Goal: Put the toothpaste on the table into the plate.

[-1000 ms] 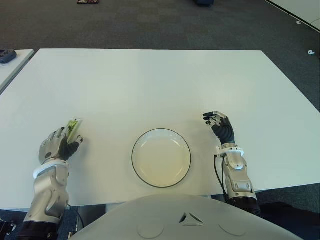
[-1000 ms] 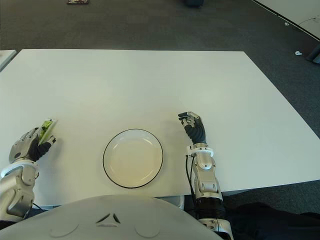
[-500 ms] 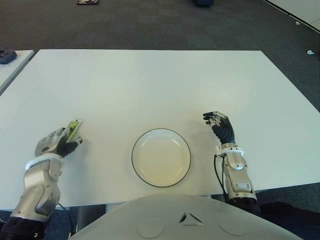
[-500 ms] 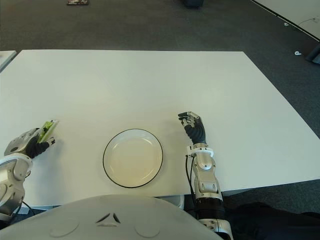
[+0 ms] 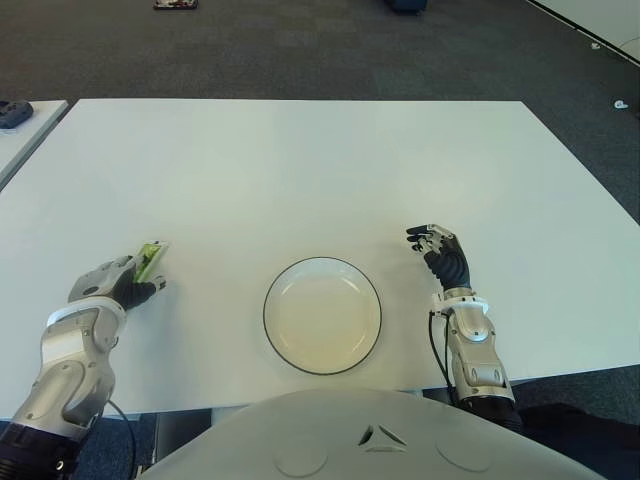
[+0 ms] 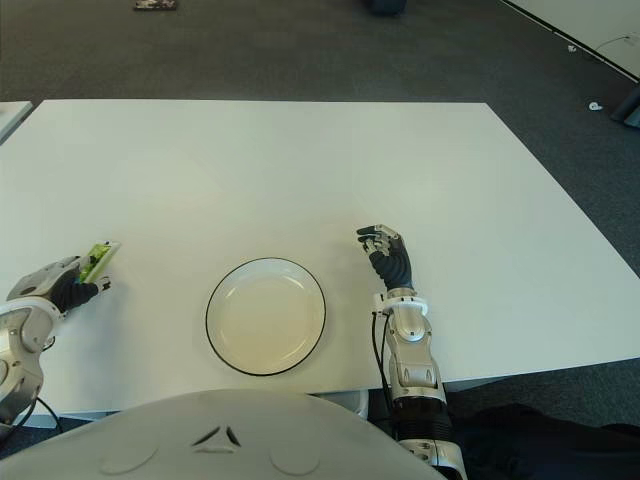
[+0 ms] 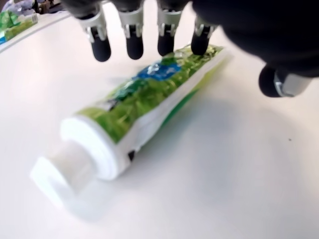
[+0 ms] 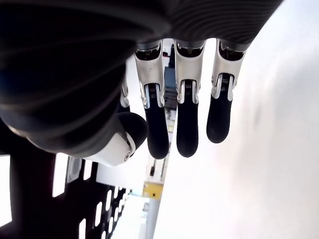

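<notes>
A green and white toothpaste tube (image 5: 150, 259) with a white cap lies flat on the white table (image 5: 300, 170), left of the black-rimmed white plate (image 5: 322, 259). My left hand (image 5: 112, 283) is over the tube. In the left wrist view its fingers (image 7: 134, 42) hang spread over the toothpaste tube (image 7: 149, 94), the thumb (image 7: 274, 82) stands off to one side, and the hand is open with nothing gripped. My right hand (image 5: 437, 245) shows to the right of the plate, fingers loosely bent and holding nothing. The plate holds nothing.
A second white table (image 5: 25, 130) carrying a dark object (image 5: 12, 110) stands off the left edge. Dark carpet (image 5: 300, 50) lies beyond the far edge. The table's front edge runs beneath both forearms.
My left forearm has swung outward to the left and the hand has drawn back a little over the tube. The toothpaste, plate and right hand have not moved.
</notes>
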